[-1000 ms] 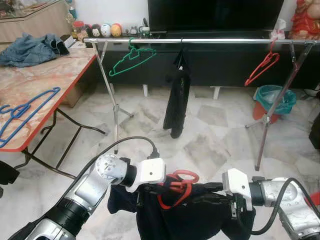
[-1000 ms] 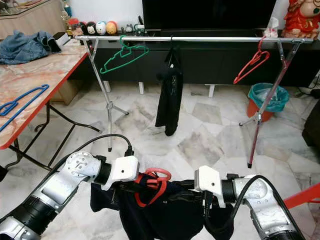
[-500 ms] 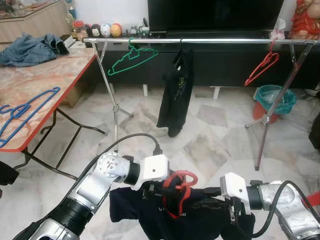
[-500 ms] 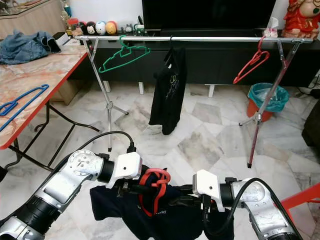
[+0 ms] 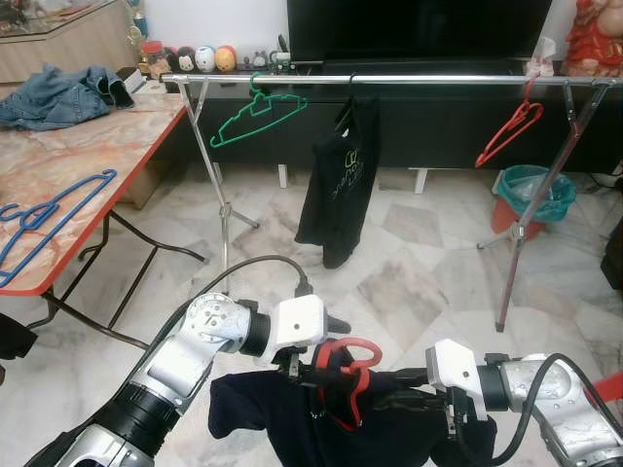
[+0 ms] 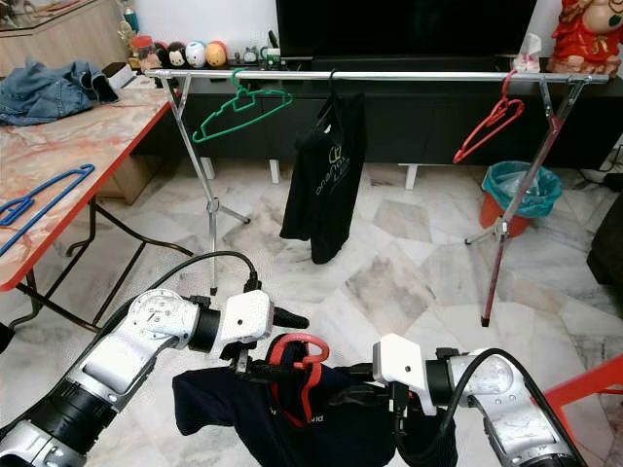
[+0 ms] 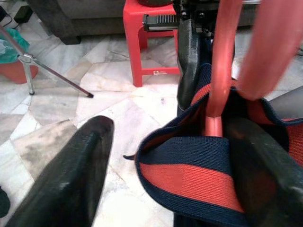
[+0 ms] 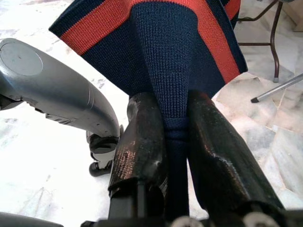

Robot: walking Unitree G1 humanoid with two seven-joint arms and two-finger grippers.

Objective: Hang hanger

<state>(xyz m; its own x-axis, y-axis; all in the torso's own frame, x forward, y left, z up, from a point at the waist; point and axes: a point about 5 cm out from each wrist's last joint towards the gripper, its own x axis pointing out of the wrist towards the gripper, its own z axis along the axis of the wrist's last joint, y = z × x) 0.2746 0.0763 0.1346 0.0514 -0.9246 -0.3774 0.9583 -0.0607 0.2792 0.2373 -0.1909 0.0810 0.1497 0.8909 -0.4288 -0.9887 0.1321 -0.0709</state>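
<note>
Our right hand (image 8: 173, 142) pinches the navy shirt (image 6: 331, 428) tight; our left hand (image 7: 161, 156) is spread open around its collar and the red hanger (image 5: 343, 375), low before the rail (image 5: 389, 79).

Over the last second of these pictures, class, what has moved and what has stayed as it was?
The black T-shirt hanging on the rail has turned, so its printed front now shows. The left hand and right hand have stayed at about the same height with the red hanger and dark garment; the right hand stays clamped on the cloth. The green hanger, the other red hanger and the blue hanger stayed put.
</note>
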